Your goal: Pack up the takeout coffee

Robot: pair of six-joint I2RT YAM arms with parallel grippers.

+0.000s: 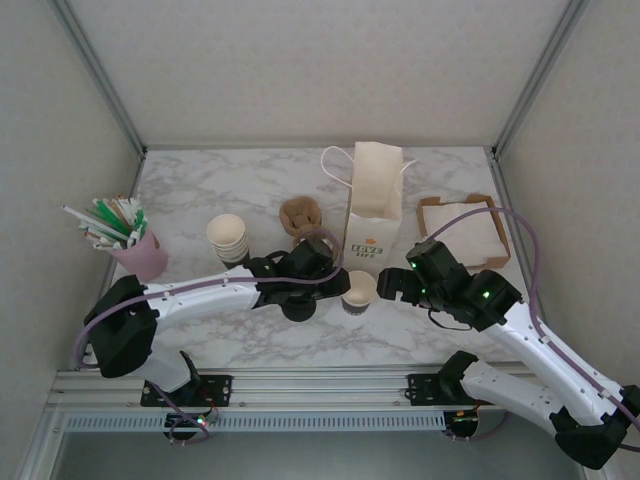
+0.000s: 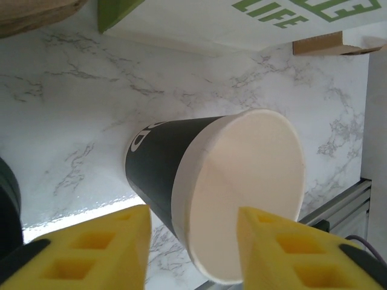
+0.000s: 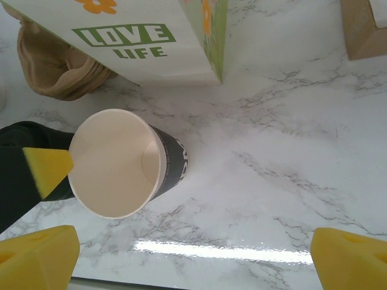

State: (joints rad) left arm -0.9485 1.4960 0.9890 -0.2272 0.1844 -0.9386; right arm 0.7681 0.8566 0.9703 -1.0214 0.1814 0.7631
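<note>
The takeout coffee cup stands upright on the marble in front of the paper bag. It has a dark wall and a cream inside, and its mouth is uncovered. My left gripper is at the cup's left side, jaws apart. In the left wrist view the right yellow finger overlaps the cup's mouth, with a gap showing at the left finger. My right gripper hangs just right of the cup, wide open and holding nothing. The right wrist view looks down into the cup.
A stack of black lids lies under the left arm. Behind it are a stack of cream cups and a brown pile. A pink cup of straws stands far left. A cardboard tray with napkins sits right of the bag.
</note>
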